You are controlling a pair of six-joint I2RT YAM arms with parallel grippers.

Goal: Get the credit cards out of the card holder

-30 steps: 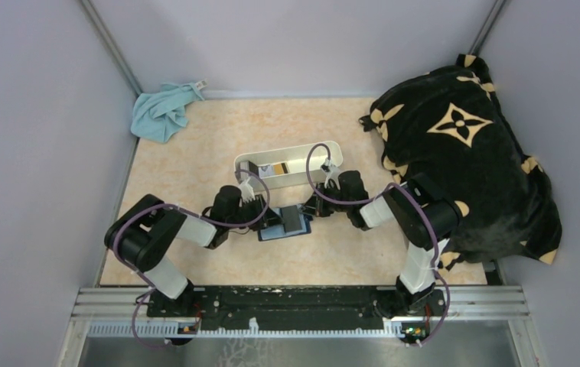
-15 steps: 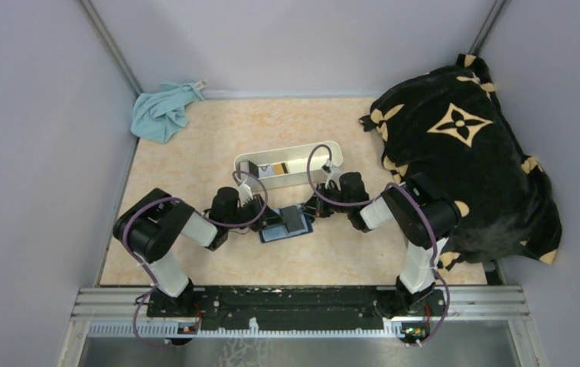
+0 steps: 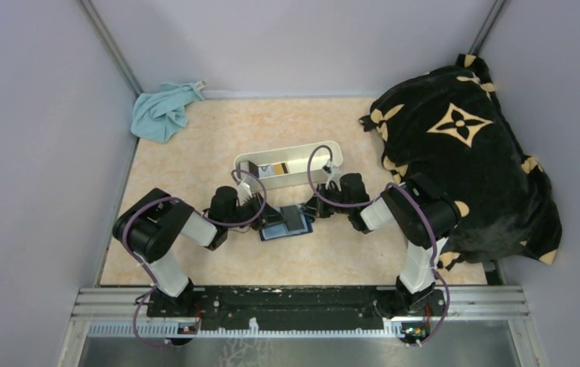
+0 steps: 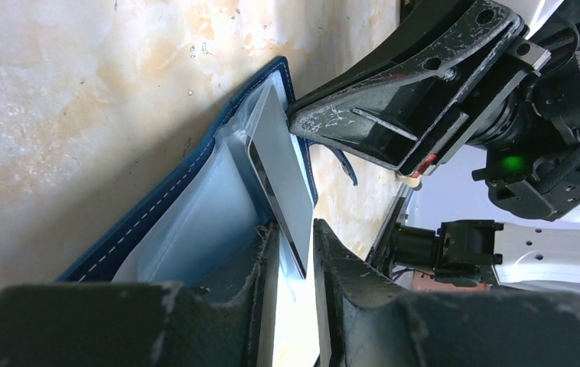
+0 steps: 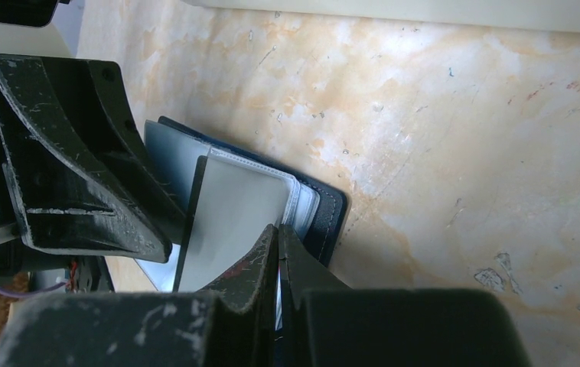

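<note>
Found the card holder [image 3: 287, 227] lying open on the table [image 3: 210, 145] close beside the white tray [image 3: 294, 150], the right gripper [image 5: 279, 229] clenched with tips down on it, and the left gripper [image 4: 294, 229] straddling the edge of a grey credit card [image 4: 279, 176] raised out of its slot; could not tell a firm pinch from a loose one. Judged a weak hold likely to slip off the slick plastic, and a pull against too little hold-down likely to drag the holder along.
</note>
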